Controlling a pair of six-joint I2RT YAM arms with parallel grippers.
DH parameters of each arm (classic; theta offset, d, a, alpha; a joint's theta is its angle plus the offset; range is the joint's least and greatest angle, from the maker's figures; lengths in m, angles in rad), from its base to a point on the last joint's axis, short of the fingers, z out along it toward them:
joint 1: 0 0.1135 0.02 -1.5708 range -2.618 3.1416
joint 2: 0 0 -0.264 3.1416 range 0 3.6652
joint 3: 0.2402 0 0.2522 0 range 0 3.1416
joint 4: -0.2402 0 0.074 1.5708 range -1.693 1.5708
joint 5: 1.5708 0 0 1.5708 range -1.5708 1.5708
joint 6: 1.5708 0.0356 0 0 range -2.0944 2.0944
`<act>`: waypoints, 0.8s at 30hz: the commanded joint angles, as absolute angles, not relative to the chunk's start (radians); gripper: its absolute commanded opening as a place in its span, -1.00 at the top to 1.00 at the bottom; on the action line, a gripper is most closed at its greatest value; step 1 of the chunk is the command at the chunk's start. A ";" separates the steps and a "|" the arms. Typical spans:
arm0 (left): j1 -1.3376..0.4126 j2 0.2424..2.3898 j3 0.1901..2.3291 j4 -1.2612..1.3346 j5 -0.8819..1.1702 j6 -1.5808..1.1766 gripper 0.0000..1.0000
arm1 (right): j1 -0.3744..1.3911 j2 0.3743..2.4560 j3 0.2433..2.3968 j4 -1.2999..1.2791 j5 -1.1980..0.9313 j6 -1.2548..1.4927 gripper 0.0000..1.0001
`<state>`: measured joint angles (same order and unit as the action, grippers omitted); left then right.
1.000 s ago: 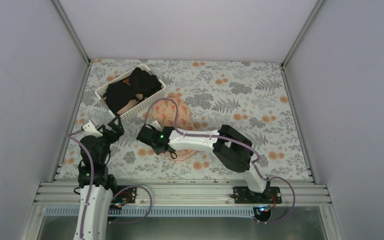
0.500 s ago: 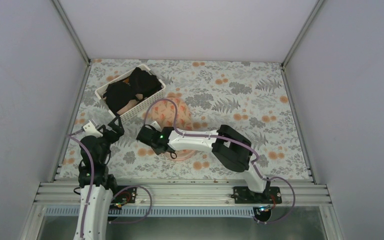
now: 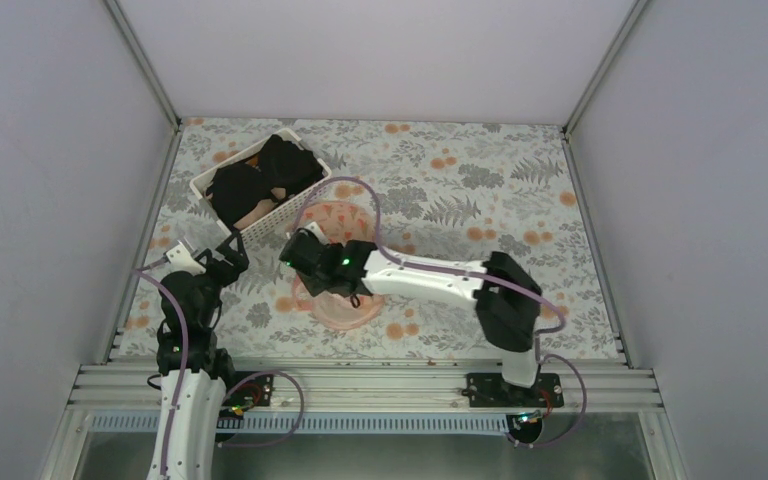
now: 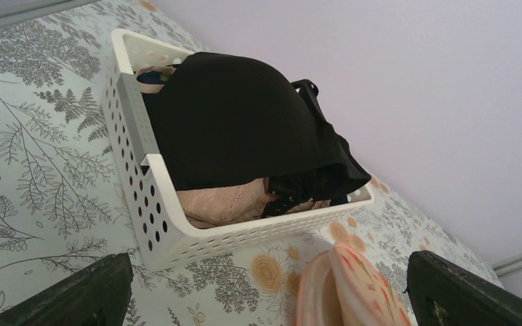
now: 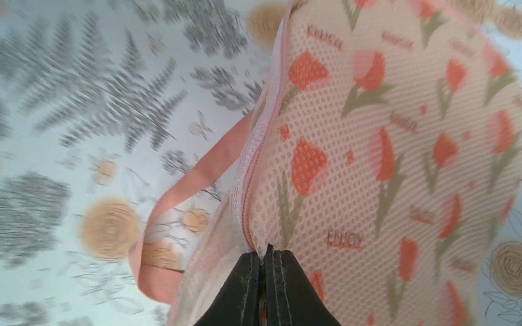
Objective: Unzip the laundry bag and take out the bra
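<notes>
right arm has swung its elbow outward, carrying the right gripper (image 5: 265,255) along the laundry bag (image 3: 345,312). the bag lies just beside the basket (image 3: 270,215), its long axis leading away from the basket's near corner. jaws are pinched tight on the zip seam (image 5: 248,183), which runs straight ahead. left gripper (image 4: 270,266) gapes wide, idle. no bra seen in the bag.

left hand (image 4: 268,293) spread wide, right hand (image 5: 265,261) pinched closed, arm outstretched
</notes>
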<state>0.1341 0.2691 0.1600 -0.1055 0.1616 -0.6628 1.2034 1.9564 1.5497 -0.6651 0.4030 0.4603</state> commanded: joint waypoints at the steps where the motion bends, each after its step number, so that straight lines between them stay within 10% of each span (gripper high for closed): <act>1: 0.141 0.273 0.153 -0.088 0.173 -0.663 -1.00 | 1.169 1.818 1.469 -0.568 0.323 0.467 0.93; 24: 0.146 0.283 0.153 -0.086 0.176 -0.661 -1.00 | 1.101 1.829 1.265 -0.334 0.047 0.476 0.74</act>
<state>0.1402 0.2813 0.1600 -0.1051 0.1658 -0.6624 1.0931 1.8069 1.2778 -0.3992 0.1043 0.4644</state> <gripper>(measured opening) 0.999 0.118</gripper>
